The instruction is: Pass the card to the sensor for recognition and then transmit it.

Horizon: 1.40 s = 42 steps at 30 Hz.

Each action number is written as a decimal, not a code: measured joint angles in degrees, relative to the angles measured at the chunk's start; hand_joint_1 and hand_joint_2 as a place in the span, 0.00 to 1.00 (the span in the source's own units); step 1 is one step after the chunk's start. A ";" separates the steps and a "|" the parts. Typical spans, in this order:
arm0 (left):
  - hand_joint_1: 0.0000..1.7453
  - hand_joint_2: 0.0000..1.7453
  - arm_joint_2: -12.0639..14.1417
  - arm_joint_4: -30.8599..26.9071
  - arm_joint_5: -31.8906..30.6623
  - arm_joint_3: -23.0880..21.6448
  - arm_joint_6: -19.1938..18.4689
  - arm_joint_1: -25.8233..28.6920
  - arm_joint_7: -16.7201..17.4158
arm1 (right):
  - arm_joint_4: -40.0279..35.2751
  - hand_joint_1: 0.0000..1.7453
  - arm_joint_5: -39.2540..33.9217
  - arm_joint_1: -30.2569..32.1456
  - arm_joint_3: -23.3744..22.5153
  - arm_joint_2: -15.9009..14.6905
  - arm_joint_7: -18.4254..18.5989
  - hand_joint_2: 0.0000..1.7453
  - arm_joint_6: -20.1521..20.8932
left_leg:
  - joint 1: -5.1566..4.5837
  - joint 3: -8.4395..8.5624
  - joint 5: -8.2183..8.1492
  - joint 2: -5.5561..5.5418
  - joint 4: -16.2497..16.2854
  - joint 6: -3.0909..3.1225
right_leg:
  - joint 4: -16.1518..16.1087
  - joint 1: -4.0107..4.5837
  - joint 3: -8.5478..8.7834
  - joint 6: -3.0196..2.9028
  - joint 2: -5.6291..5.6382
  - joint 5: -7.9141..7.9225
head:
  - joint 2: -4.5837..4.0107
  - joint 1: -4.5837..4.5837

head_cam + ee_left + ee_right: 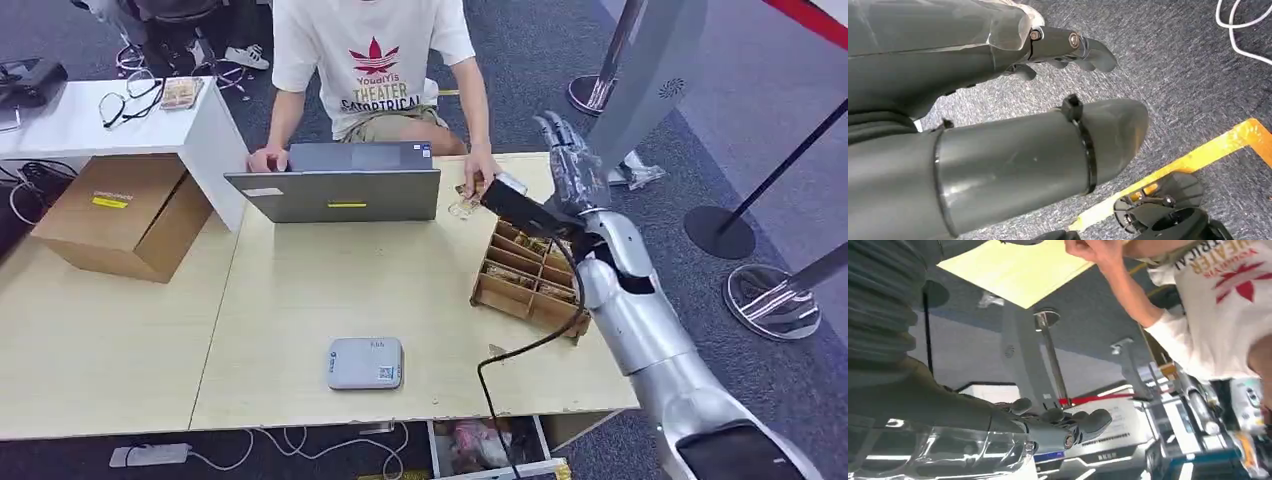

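Right arm point(650, 340) comes up past the table's near edge, right hand point(572, 165) raised just beyond the wooden divider box point(530, 275), fingers spread and holding nothing, probably waiting for a handover. The person's hand point(480, 178), just left of that box's far end, pinches what looks like the card point(465, 205), too small to confirm; the grey sensor point(365, 362) sits well left of the box near the table's front, easy reach for a swipe. Left hand point(1068, 47) hangs over carpet, fingers extended and holding nothing.
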 joint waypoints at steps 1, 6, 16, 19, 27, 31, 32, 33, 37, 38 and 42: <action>0.00 0.00 0.00 0.00 0.04 0.00 0.13 0.02 -0.02 | -1.88 0.00 0.00 1.54 -0.53 0.13 -0.44 1.00 -1.55 | 0.00 -0.01 0.00 0.00 0.00 0.00 | 0.00 0.00 0.00 0.01 -0.01 -0.01 | 0.00 0.02; 0.00 0.00 0.00 0.00 0.41 0.00 0.74 0.24 -0.18 | -9.10 0.00 -1.15 8.21 -2.63 1.48 -3.19 1.00 -8.79 | 0.00 0.00 0.00 0.00 -0.01 0.00 | 0.00 0.00 0.00 0.02 0.00 -0.01 | 0.00 0.00; 0.00 0.00 -0.02 0.00 1.90 0.00 1.62 0.46 -0.35 | -18.61 0.00 -8.46 19.64 -4.53 6.47 -8.09 1.00 -16.91 | 0.01 0.00 -0.01 0.01 -0.04 -0.01 | 0.00 0.00 0.00 0.01 0.01 -0.03 | 0.00 0.00; 0.00 0.00 -0.02 0.00 2.21 0.00 1.86 0.58 -0.35 | -19.92 0.00 -9.93 21.96 -4.53 8.07 -8.55 1.00 -16.95 | 0.01 0.00 -0.01 0.02 -0.04 -0.01 | 0.00 0.00 -0.01 0.01 0.01 -0.03 | 0.00 0.02; 0.00 0.00 -0.02 0.00 2.69 0.02 2.05 0.68 0.18 | -21.15 0.00 -14.78 26.61 -4.55 11.85 -9.20 1.00 -15.90 | 0.01 0.00 -0.01 0.02 -0.04 -0.01 | 0.00 0.00 -0.01 0.01 0.01 -0.03 | 0.00 0.00; 0.00 0.00 -0.02 0.00 3.00 0.07 2.05 0.68 0.53 | -21.39 0.00 -15.98 27.94 -4.62 13.31 -8.55 1.00 -14.06 | 0.01 0.00 -0.01 0.02 -0.04 -0.01 | 0.00 0.00 -0.01 0.01 0.01 -0.03 | 0.00 0.00; 0.00 0.00 -0.02 0.00 3.08 0.07 2.05 0.69 0.57 | -21.39 0.00 -16.29 28.19 -4.70 13.62 -8.26 1.00 -13.19 | 0.01 0.00 -0.01 0.02 -0.04 -0.01 | 0.00 0.00 -0.01 0.01 0.01 -0.03 | 0.00 0.00; 0.00 0.00 -0.02 0.00 3.10 0.09 2.05 0.71 0.57 | -21.39 0.00 -16.39 28.45 -4.79 13.88 -8.00 1.00 -12.64 | 0.00 0.00 -0.01 0.02 -0.04 -0.01 | 0.00 0.00 -0.01 0.01 0.01 -0.03 | 0.00 0.00; 0.00 0.00 -0.02 0.00 3.30 0.35 2.05 0.78 0.57 | -21.32 0.00 -16.66 29.23 -5.31 14.64 -7.94 1.00 -10.81 | 0.00 0.00 -0.01 0.02 -0.04 -0.01 | 0.00 0.00 -0.01 0.01 0.01 -0.04 | 0.00 0.02; 0.00 0.00 -0.02 0.00 3.34 0.37 2.05 0.79 0.57 | -21.30 0.00 -16.72 29.40 -5.47 14.76 -7.94 1.00 -10.59 | 0.00 0.00 -0.01 0.01 -0.04 -0.01 | 0.00 0.00 -0.01 0.01 0.01 -0.04 | 0.00 0.00; 0.00 0.00 -0.02 0.00 3.61 0.44 2.05 0.79 0.90 | -20.99 0.00 -16.96 29.95 -6.17 15.15 -7.96 1.00 -9.54 | 0.00 0.00 -0.01 0.02 -0.04 -0.01 | -0.01 0.00 -0.01 0.01 0.02 -0.04 | 0.00 0.00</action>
